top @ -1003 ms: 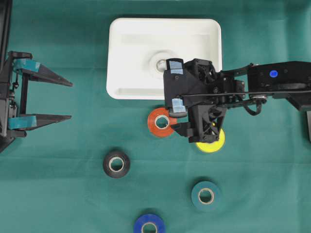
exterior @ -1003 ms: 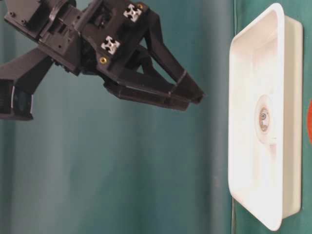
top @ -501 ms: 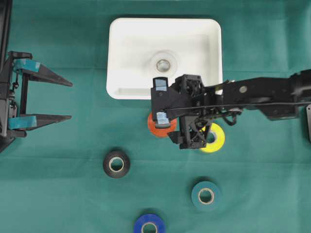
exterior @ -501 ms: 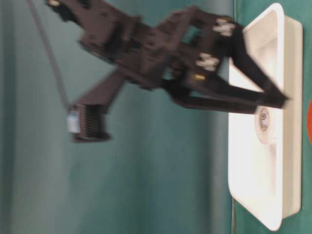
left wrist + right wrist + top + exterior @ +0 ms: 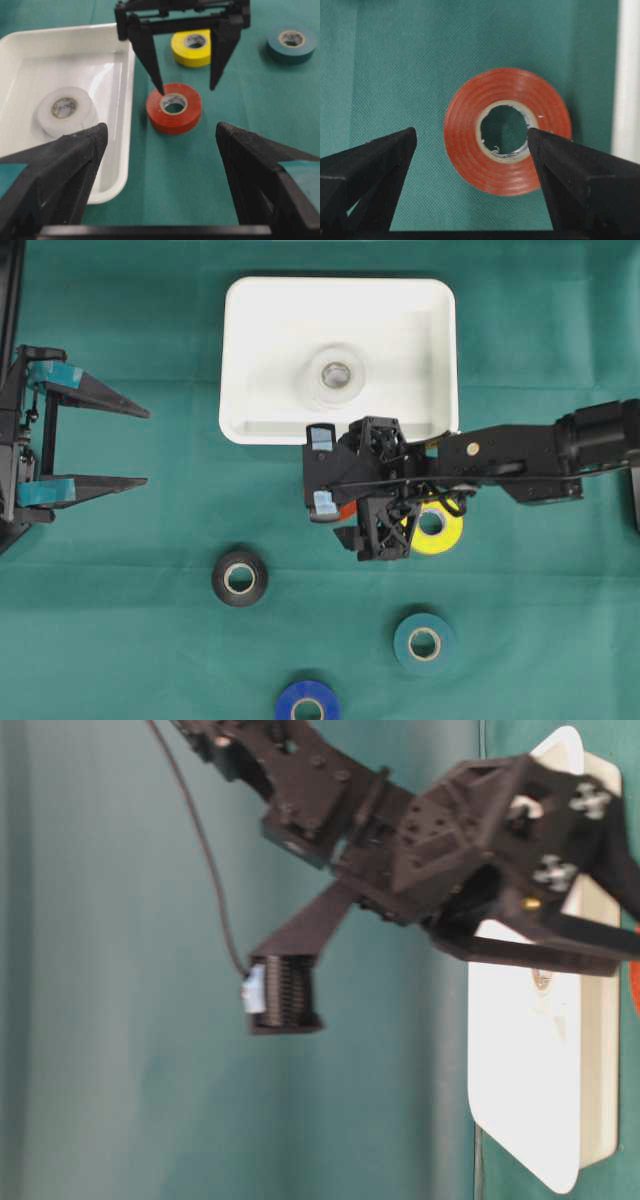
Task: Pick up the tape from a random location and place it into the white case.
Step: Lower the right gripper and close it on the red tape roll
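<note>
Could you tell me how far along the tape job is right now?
Done: one white roll lies in the white case. In hand: the right gripper, open, hangs over the red roll, nothing gripped yet. Left: gripping, lifting and placing it; the left gripper waits open.

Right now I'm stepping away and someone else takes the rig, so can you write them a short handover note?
Right gripper: open, pointing down over the red tape, one finger over its core, the other past its outer edge; no grip yet.
Left gripper: open, holding nothing, at the left edge of the table.
White case: holds one white tape.
On the cloth outside it: red tape beside the case, yellow tape, black tape, teal tape, blue tape.
Done: one roll in the case.
Left: probably lower, close on the red tape, lift it, drop it in the case.
</note>
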### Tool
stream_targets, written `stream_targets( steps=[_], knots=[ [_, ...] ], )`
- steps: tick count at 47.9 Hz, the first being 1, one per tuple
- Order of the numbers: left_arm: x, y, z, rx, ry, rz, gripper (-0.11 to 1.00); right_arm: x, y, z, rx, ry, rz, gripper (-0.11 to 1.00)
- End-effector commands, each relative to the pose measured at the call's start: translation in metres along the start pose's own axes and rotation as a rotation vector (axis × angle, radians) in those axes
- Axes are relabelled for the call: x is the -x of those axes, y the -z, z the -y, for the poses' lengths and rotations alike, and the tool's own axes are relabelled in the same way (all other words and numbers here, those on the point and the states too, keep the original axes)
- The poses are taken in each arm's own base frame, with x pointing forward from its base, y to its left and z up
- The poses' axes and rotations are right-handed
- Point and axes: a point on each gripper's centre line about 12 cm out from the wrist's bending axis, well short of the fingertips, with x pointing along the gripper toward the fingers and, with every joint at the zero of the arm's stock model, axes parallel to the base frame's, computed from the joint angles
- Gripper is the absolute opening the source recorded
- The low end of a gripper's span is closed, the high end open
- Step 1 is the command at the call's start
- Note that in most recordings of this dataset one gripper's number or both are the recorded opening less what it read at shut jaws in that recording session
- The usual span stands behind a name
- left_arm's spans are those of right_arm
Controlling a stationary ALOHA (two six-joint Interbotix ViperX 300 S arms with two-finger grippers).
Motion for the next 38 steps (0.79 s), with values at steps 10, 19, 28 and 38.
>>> stream_targets(
  steps=[10,19,28,38],
  knots=[
    [-0.001,-0.006,0.0,0.001,-0.001,0.018,0.86,-0.012,0.002,-0.001,-0.022,-0.003,0.001,0.91],
    [-0.001,-0.006,0.0,0.001,0.0,0.017,0.86,-0.017,0.004,-0.001,-0.023,-0.003,0.001,0.91],
    [-0.001,-0.006,0.0,0.001,-0.001,0.018,0.86,-0.021,0.006,-0.001,-0.023,-0.002,-0.008,0.91],
    [-0.001,-0.006,0.0,0.001,0.0,0.017,0.86,-0.021,0.006,-0.001,-0.023,-0.002,-0.008,0.88]
  ],
)
